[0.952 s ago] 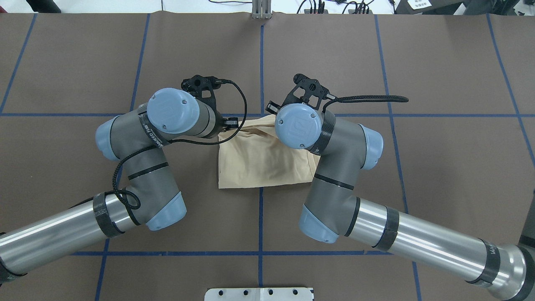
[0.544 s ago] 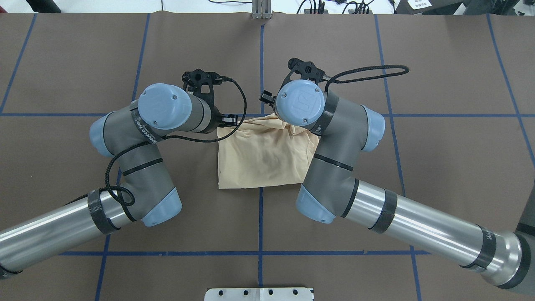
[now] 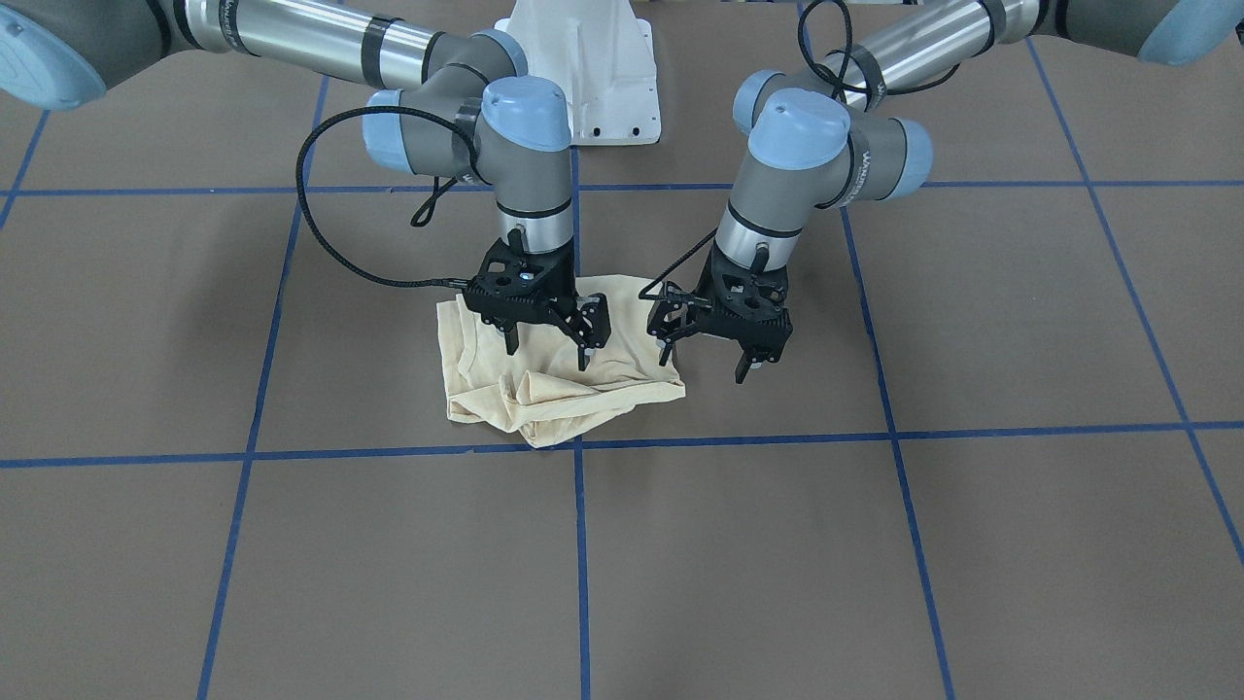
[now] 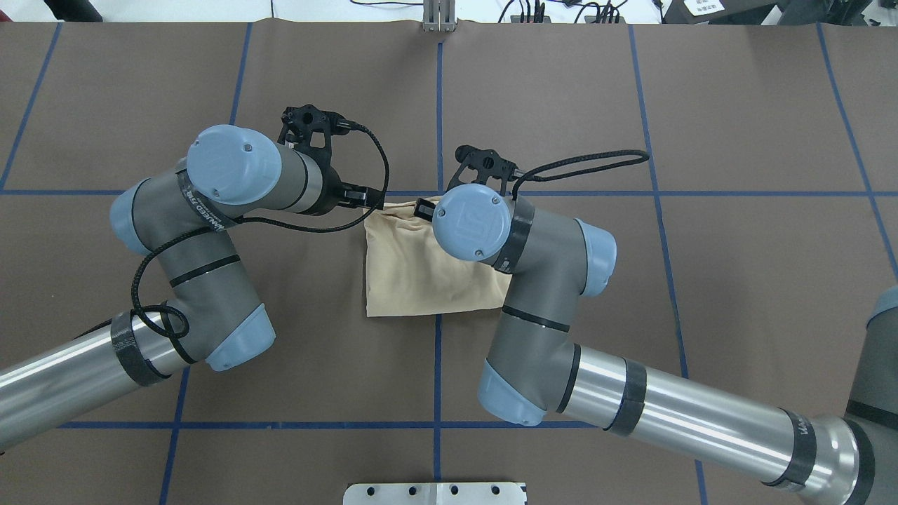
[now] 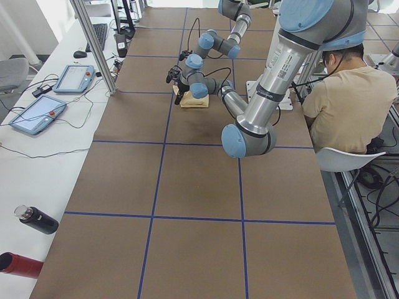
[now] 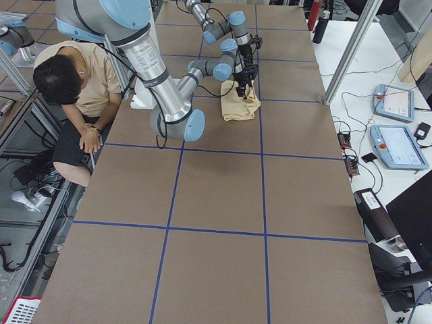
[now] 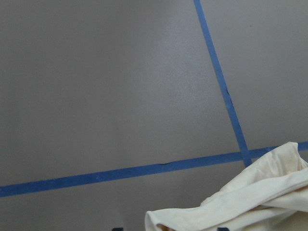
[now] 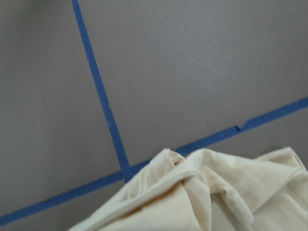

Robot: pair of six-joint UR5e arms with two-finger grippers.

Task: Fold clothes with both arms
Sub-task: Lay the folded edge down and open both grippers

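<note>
**Open and Empty**

The right hand [image 3: 546, 356] hangs spread and empty just above the cream T-shirt [image 3: 569, 403]. The left hand [image 3: 706, 367], likewise spread and empty, hovers beside its edge. The T-shirt lies bunched on the brown counter [image 3: 875, 544], at a blue tape crossing [image 3: 580, 444].

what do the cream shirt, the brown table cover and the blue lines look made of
T-shirt: soft matte knit, probably cotton; it slumps in rounded folds. Table cover: matte brown sheet, paper or vinyl, unclear which; no glare. Blue lines: thin tape, with a nick in one strip.
</note>
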